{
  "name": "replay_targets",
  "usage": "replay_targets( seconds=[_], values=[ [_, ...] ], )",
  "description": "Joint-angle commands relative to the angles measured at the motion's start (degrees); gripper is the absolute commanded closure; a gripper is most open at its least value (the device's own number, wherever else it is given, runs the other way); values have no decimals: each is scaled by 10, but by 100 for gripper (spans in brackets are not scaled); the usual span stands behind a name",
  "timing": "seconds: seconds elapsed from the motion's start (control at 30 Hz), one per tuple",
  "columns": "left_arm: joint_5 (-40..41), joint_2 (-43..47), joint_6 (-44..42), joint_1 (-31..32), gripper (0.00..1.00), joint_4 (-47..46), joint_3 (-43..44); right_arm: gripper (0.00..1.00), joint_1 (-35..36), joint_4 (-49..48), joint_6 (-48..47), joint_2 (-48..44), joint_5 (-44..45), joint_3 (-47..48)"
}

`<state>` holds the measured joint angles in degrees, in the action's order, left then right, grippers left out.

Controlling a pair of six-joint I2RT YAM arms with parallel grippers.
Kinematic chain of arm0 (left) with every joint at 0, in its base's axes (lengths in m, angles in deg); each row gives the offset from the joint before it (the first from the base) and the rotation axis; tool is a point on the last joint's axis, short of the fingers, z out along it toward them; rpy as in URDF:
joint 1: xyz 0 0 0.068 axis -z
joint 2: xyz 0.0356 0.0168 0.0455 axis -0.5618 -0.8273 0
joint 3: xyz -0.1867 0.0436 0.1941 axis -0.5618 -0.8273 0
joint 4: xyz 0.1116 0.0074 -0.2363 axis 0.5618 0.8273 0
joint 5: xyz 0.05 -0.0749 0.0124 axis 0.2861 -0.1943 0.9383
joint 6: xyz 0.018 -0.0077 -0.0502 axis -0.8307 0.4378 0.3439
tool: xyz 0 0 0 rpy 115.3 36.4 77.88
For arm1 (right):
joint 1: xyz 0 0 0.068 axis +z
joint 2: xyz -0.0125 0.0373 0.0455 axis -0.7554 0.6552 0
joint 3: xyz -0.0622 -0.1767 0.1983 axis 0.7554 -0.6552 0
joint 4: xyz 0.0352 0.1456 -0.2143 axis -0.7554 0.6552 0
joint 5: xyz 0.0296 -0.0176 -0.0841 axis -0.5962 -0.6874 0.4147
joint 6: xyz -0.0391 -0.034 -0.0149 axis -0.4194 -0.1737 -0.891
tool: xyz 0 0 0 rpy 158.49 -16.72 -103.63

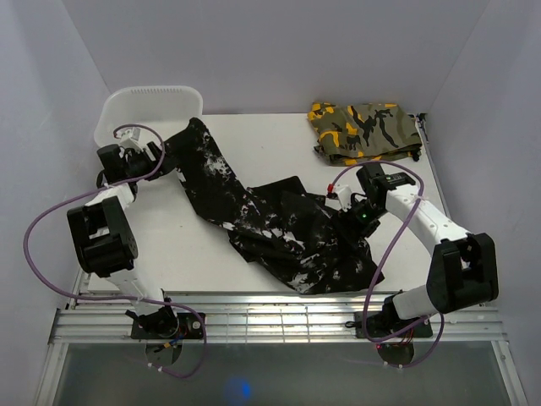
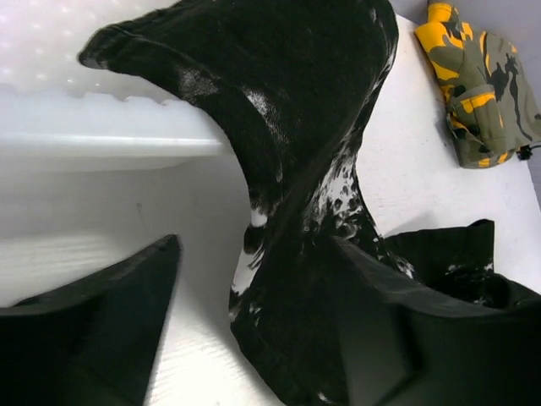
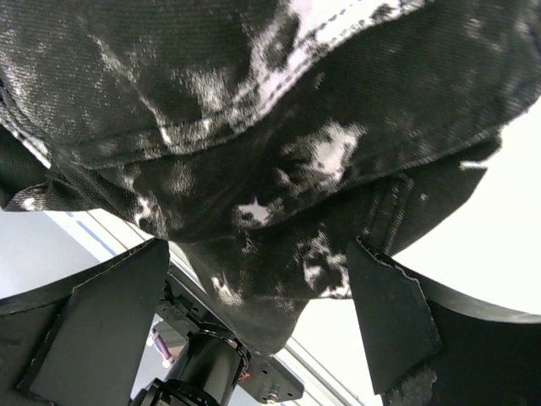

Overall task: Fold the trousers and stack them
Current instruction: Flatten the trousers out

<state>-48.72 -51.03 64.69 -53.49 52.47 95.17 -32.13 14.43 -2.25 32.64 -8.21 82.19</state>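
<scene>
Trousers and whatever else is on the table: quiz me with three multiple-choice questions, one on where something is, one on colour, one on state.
1. Where does the camo garment lie? A far right corner; B near left corner; C dead centre.
2. What colour are the trousers? A plain blue; B black with white splotches; C red.
3. What state are the trousers in? A folded square; B rolled up; C unfolded and rumpled.
Answers: 1 A, the top view shows it by the far right edge. 2 B, every view shows black cloth with white marks. 3 C, they sprawl loosely across the middle.
</scene>
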Motion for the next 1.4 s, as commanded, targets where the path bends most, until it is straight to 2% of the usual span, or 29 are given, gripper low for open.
replay_targets(
  seconds=[0.0, 0.1, 0.17, 0.2, 0.23, 0.27, 0.33, 0.37, 0.43, 0.47, 0.57, 0.6, 0.63, 0.67, 0.7, 0.73, 0.77, 0.8, 0.87, 1.0, 1.07, 1.1, 1.13, 1.17, 1.2, 1.27, 1.3, 1.37],
  values=[
    [-39, -20, 25, 23, 25, -60, 37, 9, 7, 16, -17, 16, -22, 14],
    [-73, -16, 55, 34, 39, -110, 38, 6, 8, 11, -17, 23, -25, 19],
    [-95, 5, 56, 39, 55, -120, 39, 1, 8, 6, -17, 26, -25, 22],
    [-102, 16, 55, 45, 61, -123, 40, 8, 8, -1, -17, 26, -26, 23],
    [-111, 30, 53, 45, 75, -125, 38, 13, 8, -2, -17, 26, -24, 25],
    [-130, 44, 48, 46, 83, -125, 36, 21, 9, -4, -16, 25, -24, 27],
    [-149, 102, 26, 52, 96, -123, 23, 28, 8, -15, -16, 22, -24, 28],
    [-156, 125, 17, 54, 100, -119, 17, 35, 8, -20, -15, 18, -23, 26],
    [-197, 190, -24, 60, 100, -88, 7, 45, 8, -32, -14, 16, -23, 25],
    [-207, 210, -45, 62, 100, -67, 4, 59, 8, -35, -14, 17, -22, 25],
    [-243, 284, -131, 64, 100, 38, -11, 92, 8, -45, -12, 20, -14, 29],
    [-258, 300, -174, 68, 100, 138, -14, 92, 8, -46, -14, 18, -11, 32],
    [-277, 336, -224, 69, 100, 190, -19, 92, 8, -47, -19, 14, 0, 32],
    [-282, 355, -319, 70, 100, 242, -33, 92, 7, -51, -23, 10, 8, 32],
    [-280, 373, -374, 70, 100, 342, -40, 92, 8, -51, -27, 5, 16, 32],
    [-266, 390, -433, 70, 100, 393, -46, 92, 7, -51, -41, -6, 37, 31],
    [-239, 431, -617, 70, 100, 499, -68, 92, 1, -47, -58, -20, 64, 28],
    [-239, 431, -619, 70, 100, 541, -68, 92, 1, -47, -58, -21, 64, 28],
    [-171, 467, -700, 70, 100, 603, -101, 92, -12, -47, -95, -47, 115, 18],
    [-67, 484, -737, 70, 100, 616, -159, 92, -72, -56, -182, -85, 185, -18],
    [-27, 469, -739, 70, 82, 621, -166, 92, -121, -59, -213, -93, 190, -42],
    [-27, 440, -754, 68, 72, 677, -146, 92, -134, -57, -237, -94, 191, -49],
    [-32, 424, -830, 66, 59, 718, -130, 92, -147, -58, -249, -101, 190, -55],
    [-49, 410, -871, 62, 27, 761, -112, 92, -161, -57, -259, -108, 184, -64],
    [-60, 388, -893, 53, 14, 805, -75, 92, -161, -58, -271, -120, 176, -68],
    [-92, 366, -884, 50, 7, 813, -28, 92, -161, -57, -273, -127, 162, -71],
    [-145, 353, -870, 50, 7, 806, -2, 92, -161, -58, -272, -129, 151, -71],
    [-203, 304, -770, 57, 7, 771, 72, 92, -161, -58, -268, -124, 146, -67]
  ],
)
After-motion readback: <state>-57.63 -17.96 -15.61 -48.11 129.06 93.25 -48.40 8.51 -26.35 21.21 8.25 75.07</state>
